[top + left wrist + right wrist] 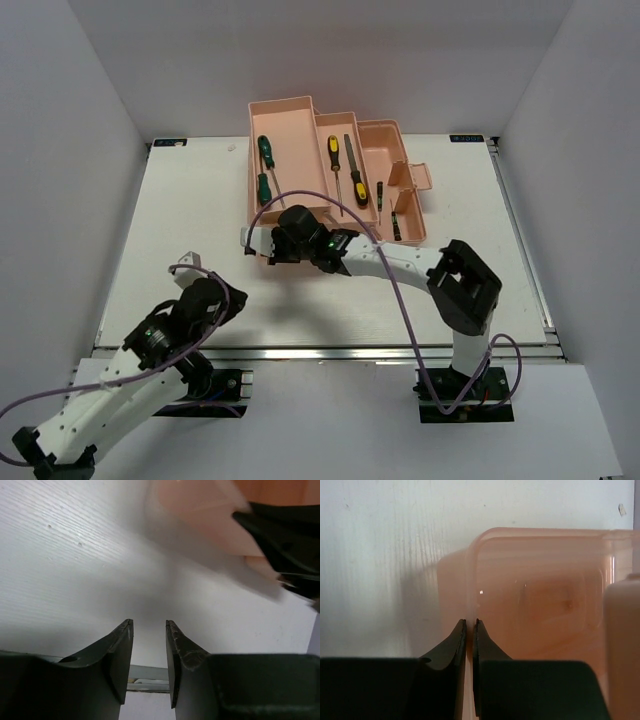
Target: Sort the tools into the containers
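The salmon-pink toolbox [283,103] stands open at the table's far middle. Its left tray holds two green-and-black screwdrivers [265,152]. The middle tray holds a yellow-and-black screwdriver and a long metal file. The right part holds small black-green precision ones [396,226]. My right gripper [262,245] is at the toolbox's near left corner. In the right wrist view it [470,621] is shut on the thin wall of the toolbox [540,570]. My left gripper [188,265] is open and empty over bare table at the near left, also in the left wrist view [149,622].
A small flap of the toolbox sticks out on the right side. A purple cable [400,300] loops over the right arm. A metal rail [330,352] runs along the table's near edge. White walls enclose the table on three sides.
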You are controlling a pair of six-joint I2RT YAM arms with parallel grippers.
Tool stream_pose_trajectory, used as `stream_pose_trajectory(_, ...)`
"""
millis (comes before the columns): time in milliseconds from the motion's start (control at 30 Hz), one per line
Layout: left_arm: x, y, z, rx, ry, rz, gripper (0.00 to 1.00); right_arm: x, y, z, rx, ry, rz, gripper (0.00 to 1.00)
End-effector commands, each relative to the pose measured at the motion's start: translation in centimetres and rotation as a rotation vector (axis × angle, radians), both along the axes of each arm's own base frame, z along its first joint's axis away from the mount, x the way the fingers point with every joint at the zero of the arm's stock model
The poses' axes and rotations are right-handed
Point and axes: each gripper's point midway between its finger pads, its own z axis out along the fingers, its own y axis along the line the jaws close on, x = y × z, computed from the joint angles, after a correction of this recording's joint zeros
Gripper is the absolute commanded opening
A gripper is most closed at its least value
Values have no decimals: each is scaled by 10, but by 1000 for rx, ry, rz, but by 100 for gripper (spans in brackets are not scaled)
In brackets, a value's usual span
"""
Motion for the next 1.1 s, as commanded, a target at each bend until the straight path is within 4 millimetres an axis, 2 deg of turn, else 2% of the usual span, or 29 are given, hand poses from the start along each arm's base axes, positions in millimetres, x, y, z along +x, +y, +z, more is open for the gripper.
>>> stream_pose_trajectory(0,11,-25,0,-49,20,-39,41,-7,5,135,341,-47,-39,0)
stream_pose_trajectory(33,13,-26,-3,-43,26,-40,41,-9,2,141,363,-39,-49,0)
stream_pose_trajectory(67,14,-28,-9,-37,35,-44,41,-12,-4,156,401,-41,-55,0)
stream_pose_trajectory(100,19,-33,-9,-46,23,-46,41,-15,-9,155,412,-28,-65,0)
stream_pose_trajectory(167,22,-37,-13,-54,19,-50,41,-20,-18,173,481,-20,-78,0)
stream_pose_trajectory(200,23,-38,-18,-49,25,-49,41,-24,-23,166,478,-5,-79,0)
stream_pose_trajectory(267,29,-42,-16,-70,10,-46,41,-32,-30,178,533,-2,-71,0)
stream_pose_trajectory(300,34,-44,-13,-88,-7,-38,41,-36,-35,168,525,10,-71,0)
stream_pose_trajectory(333,36,-48,-14,-99,-5,-45,41,-39,-38,169,537,12,-68,0)
stream_pose_trajectory(367,41,-48,-13,-113,-13,-36,41,-43,-42,181,579,9,-65,0)
stream_pose_trajectory(400,48,-52,-8,-141,-39,-36,41,-45,-46,175,578,21,-67,0)
stream_pose_trajectory(467,56,-57,-10,-162,-31,-40,41,-52,-51,182,611,32,-60,0)
stream_pose_trajectory(500,64,-62,-5,-187,-54,-43,40,-54,-53,182,615,40,-58,0)
stream_pose_trajectory(533,68,-65,-10,-184,-39,-43,41,-56,-56,175,609,53,-61,0)
stream_pose_trajectory(567,74,-66,-9,-200,-41,-43,40,-59,-58,178,621,59,-61,0)
stream_pose_trajectory(633,87,-70,-1,-228,-71,-37,39,-60,-63,174,622,67,-70,0)
stream_pose_trajectory(667,94,-68,-6,-222,-57,-18,38,-62,-64,174,624,69,-70,0)
stream_pose_trajectory(733,107,-69,3,-249,-81,-12,38,-65,-66,175,631,75,-62,0)
stream_pose_trajectory(767,115,-63,0,-245,-76,14,37,-68,-69,178,639,74,-58,0)
stream_pose_trajectory(833,128,-64,14,-275,-109,15,37,-73,-72,179,640,78,-43,0)
stream_pose_trajectory(900,141,-60,17,-266,-118,20,36,-76,-75,173,627,96,-36,0)
stream_pose_trajectory(933,155,-60,36,-284,-167,23,36,-79,-77,173,629,96,-31,0)
stream_pose_trajectory(1000,168,-63,43,-283,-183,7,36,-83,-80,173,632,99,-21,0)
stream_pose_trajectory(1067,184,-66,63,-309,-239,-2,36,-86,-83,170,622,98,-14,0)
